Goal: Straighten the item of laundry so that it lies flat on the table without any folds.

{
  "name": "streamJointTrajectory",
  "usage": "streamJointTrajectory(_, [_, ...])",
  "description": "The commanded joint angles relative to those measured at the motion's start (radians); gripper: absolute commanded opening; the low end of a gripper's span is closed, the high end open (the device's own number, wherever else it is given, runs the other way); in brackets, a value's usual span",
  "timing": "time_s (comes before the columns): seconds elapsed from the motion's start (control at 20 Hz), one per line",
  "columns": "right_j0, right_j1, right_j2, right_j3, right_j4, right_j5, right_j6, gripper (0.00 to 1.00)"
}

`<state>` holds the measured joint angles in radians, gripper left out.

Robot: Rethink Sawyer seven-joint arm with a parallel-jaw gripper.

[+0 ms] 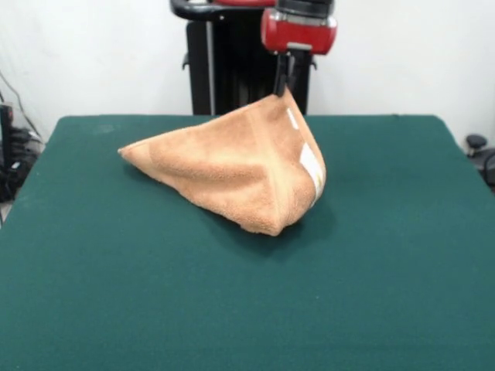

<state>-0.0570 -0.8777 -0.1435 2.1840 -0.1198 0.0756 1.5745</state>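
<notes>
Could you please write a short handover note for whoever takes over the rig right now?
End effector: shut on the towel, pinching its peak and holding it up above the table.
Towel: hangs from that pinch like a tent, with its lower edges resting on the green table near the middle. A white label shows on its right-hand side in the front view.
Done: one point of the towel is gripped and lifted.
Left: the towel is not flat. It probably needs to be drawn out and laid down, then any remaining folds smoothed.
</notes>
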Motion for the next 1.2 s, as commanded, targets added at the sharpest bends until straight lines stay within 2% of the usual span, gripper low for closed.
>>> streamJointTrajectory(0.05, [-0.015, -0.122, 0.088, 0.085, 0.044, 0.215, 0.14, 0.0])
streamJointTrajectory(0.35, [-0.039, -0.176, 0.106, 0.081, 0.05, 0.295, 0.115, 0.0])
streamJointTrajectory(0.7, [-0.027, -0.287, 0.094, 0.096, 0.072, 0.428, 0.099, 0.0])
streamJointTrajectory(1.0, [-0.016, -0.33, 0.086, 0.115, 0.08, 0.461, 0.098, 0.0])
streamJointTrajectory(1.2, [-0.002, -0.391, 0.066, 0.143, 0.082, 0.502, 0.093, 0.0])
